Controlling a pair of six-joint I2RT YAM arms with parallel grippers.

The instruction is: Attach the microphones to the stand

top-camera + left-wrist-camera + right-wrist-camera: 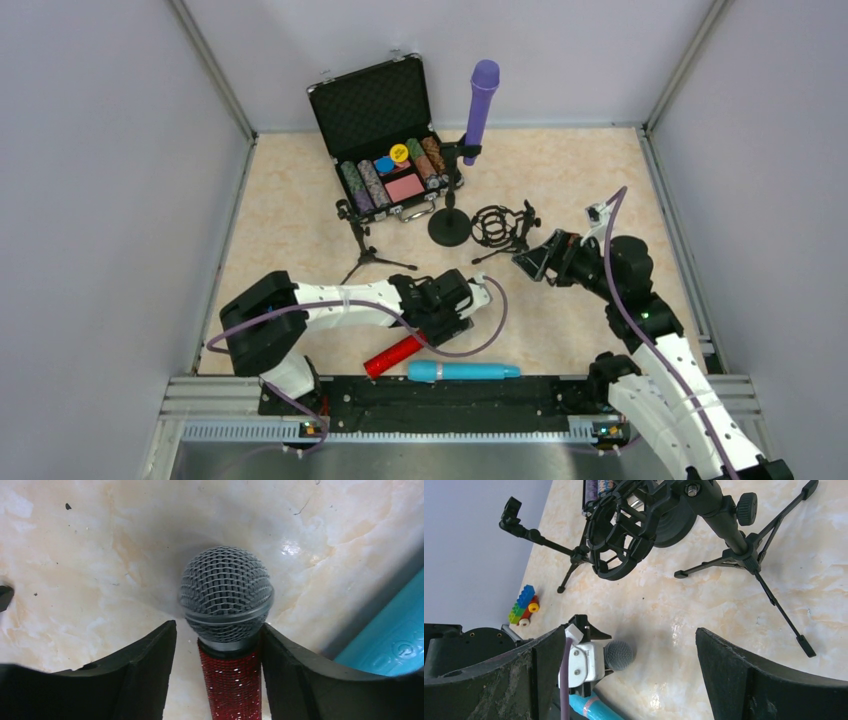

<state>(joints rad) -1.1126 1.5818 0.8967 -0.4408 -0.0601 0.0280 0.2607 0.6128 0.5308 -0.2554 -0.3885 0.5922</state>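
While the purple microphone [484, 95] already stands upright in the clip of the round-based stand [449, 226], far beyond the left pincer [217, 629], the other two microphones lie on the desk [290, 220], so I judge the task about a third done. The red microphone [227, 685] lies between that pincer's jaws, its silver mesh head poking out just past the fingertips. The pincer is partly open: one pad [282, 670] seems to rest against the glittery handle, while a sliver of desk shows on the other side, so nothing is firmly gripped yet. The light blue microphone [463, 371] lies just beside this pincer, untouched.

The right pincer [629, 632] gapes wide and holds nothing. Just ahead of it stands the shock-mount stand [624, 535], empty, and further off past that a small tripod stand [544, 542] with a bare clip.

What is left, as I judge it: grip and lift the red one, seat it in a free holder, then do the same with the blue. An open case of poker chips [385, 140] sits behind the stands.
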